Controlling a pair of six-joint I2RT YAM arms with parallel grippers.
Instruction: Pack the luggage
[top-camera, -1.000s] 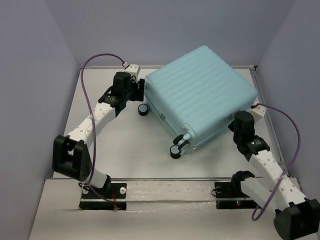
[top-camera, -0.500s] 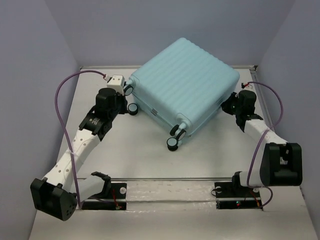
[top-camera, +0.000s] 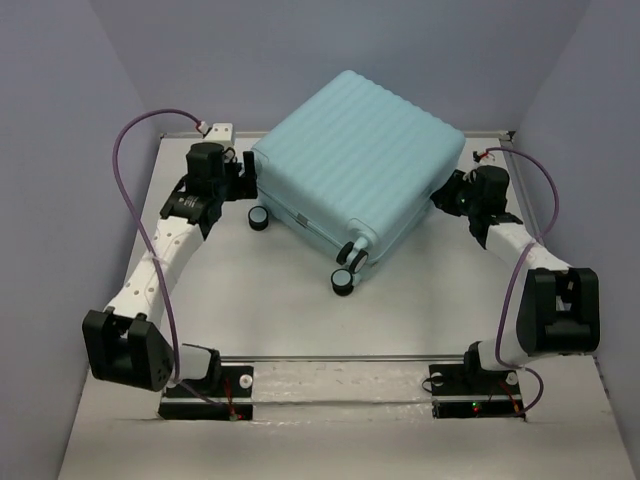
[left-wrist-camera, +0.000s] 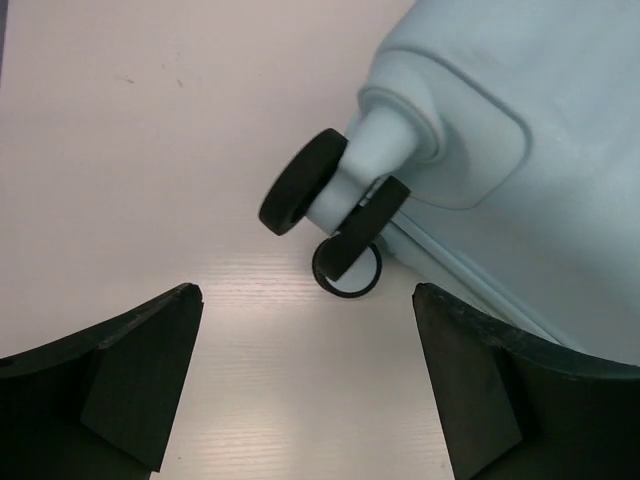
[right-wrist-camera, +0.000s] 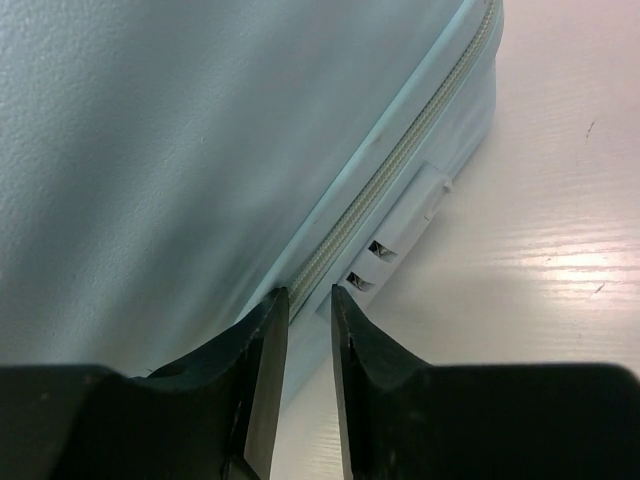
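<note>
Luggage (top-camera: 355, 175) shut, lying diagonal by bench's (top-camera: 300, 320) far edge. Left gripper (left-wrist-camera: 305, 300) wide open, empty, facing a corner wheel (left-wrist-camera: 300, 195). Right gripper (right-wrist-camera: 310, 300) nearly closed astride the zip (right-wrist-camera: 400, 190); can't tell if it has hold. Right arm's nearer the zip.

luggage (top-camera: 350, 160) shell: hard pale plastic, ribbed, with a fine matt grain
zipper (right-wrist-camera: 390, 180) on the luggage seam: woven tape
wheel (left-wrist-camera: 300, 183) at the luggage corner: black matt tread, smooth plastic fork
surface (left-wrist-camera: 150, 120) beside the luggage: white, faint grain, slight sheen
left claw (left-wrist-camera: 305, 305): black matt plastic
</note>
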